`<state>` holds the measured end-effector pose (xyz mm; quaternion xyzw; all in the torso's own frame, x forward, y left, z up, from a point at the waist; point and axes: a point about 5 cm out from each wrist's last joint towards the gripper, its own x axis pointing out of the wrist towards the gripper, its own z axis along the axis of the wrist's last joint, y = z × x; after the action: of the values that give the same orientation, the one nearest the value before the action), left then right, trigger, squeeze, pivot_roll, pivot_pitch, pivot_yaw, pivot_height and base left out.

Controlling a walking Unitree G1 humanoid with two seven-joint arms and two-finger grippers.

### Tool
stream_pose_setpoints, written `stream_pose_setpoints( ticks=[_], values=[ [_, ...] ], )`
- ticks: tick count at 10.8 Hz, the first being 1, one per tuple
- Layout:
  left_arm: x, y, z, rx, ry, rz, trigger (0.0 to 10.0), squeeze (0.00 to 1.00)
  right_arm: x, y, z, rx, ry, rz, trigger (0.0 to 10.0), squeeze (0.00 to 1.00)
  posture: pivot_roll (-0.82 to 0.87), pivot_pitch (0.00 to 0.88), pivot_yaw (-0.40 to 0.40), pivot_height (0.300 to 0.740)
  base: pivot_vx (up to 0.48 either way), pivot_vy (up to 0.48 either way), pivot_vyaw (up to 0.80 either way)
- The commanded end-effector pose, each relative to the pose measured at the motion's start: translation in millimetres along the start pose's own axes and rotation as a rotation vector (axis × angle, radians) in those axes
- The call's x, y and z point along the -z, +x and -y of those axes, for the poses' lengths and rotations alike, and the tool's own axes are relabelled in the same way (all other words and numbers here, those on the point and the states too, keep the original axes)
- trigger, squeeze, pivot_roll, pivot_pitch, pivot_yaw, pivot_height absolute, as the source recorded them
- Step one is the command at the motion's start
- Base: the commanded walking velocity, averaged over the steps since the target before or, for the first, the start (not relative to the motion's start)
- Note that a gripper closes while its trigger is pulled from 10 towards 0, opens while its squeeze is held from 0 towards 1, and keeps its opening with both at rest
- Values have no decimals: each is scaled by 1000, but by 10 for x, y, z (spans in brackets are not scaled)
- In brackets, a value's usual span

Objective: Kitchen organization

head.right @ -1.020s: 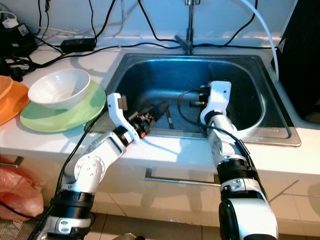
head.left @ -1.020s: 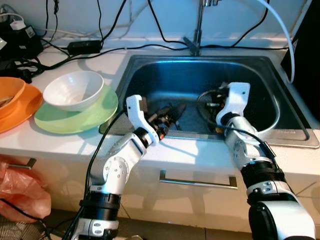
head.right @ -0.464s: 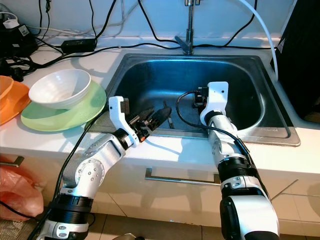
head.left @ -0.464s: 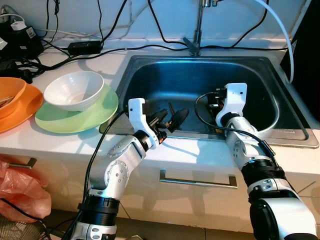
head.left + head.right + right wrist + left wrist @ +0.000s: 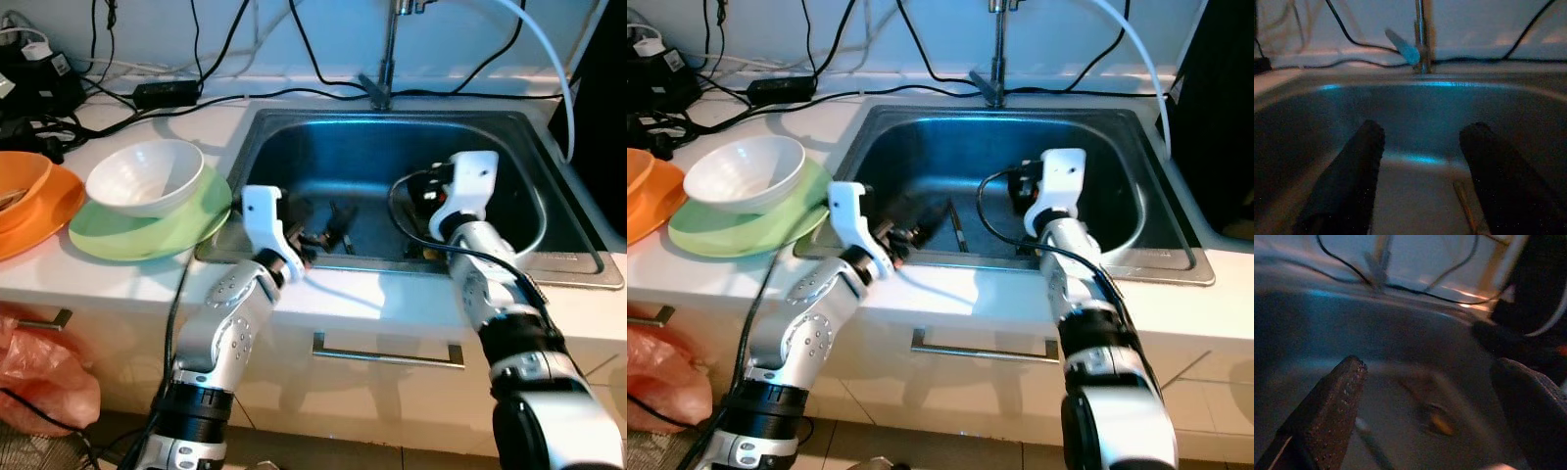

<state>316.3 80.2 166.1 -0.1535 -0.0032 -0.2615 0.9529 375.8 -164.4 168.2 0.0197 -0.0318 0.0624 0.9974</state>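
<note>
Both arms have shifted since a moment ago: the left claw (image 5: 328,231) has swung a little to the left over the near edge of the sink (image 5: 294,132), and the right wrist has lifted slightly toward the sink's right side. The left claw hangs just inside the near wall of the sink with its fingers spread wide and nothing between them — its wrist view shows the two dark pads (image 5: 1327,411) far apart over the steel floor. The right claw (image 5: 1420,181) points about level toward the sink's far wall, released, its fingers parted and empty.

On the sink floor lies a thin, dark utensil (image 5: 957,227), long and narrow, near the middle and closer to the near wall; what kind it is cannot be made out. A slim handle-like piece (image 5: 1465,205) shows beside the right claw's finger, cut off by the frame edge. The left wrist view is blurred — a small orange-yellow spot (image 5: 1437,421) on the sink floor is unclear.

Left of the sink, on the counter (image 5: 118,274), a white bowl (image 5: 144,176) sits on a green plate (image 5: 147,230), with orange dishes (image 5: 29,201) further left, partly cut off. The faucet (image 5: 385,59) rises behind the sink among black cables (image 5: 225,93).
</note>
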Motion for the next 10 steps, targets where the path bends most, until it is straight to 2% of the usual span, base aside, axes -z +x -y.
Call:
stream_pose_setpoints(
  ticks=[1,4,6,7,8,10],
  values=[
    [-34,-31,-59,-54,74,28,10000,1000,-47,-36,-11,-20,6,19,10000,1000,40,26,83,740,0,0,0],
    [-114,-55,-162,-133,207,98,10000,1000,-133,-175,-40,-89,-30,57,10000,1000,36,28,83,740,0,0,0],
    [-125,-71,-181,-181,228,97,10000,1000,-160,-255,-34,-112,-27,61,10000,1000,28,29,88,740,0,0,0],
    [-181,-61,-200,-213,264,112,10000,0,-185,-257,-8,-101,-31,62,10000,376,28,26,89,740,0,0,0],
    [-214,-51,-211,-227,272,124,10000,0,-204,-265,-11,-101,-30,61,10000,0,29,26,89,740,0,0,0],
    [-235,-56,-227,-234,284,127,10000,0,-236,-287,-23,-110,-29,61,10000,0,30,26,90,740,0,0,0]
  ],
)
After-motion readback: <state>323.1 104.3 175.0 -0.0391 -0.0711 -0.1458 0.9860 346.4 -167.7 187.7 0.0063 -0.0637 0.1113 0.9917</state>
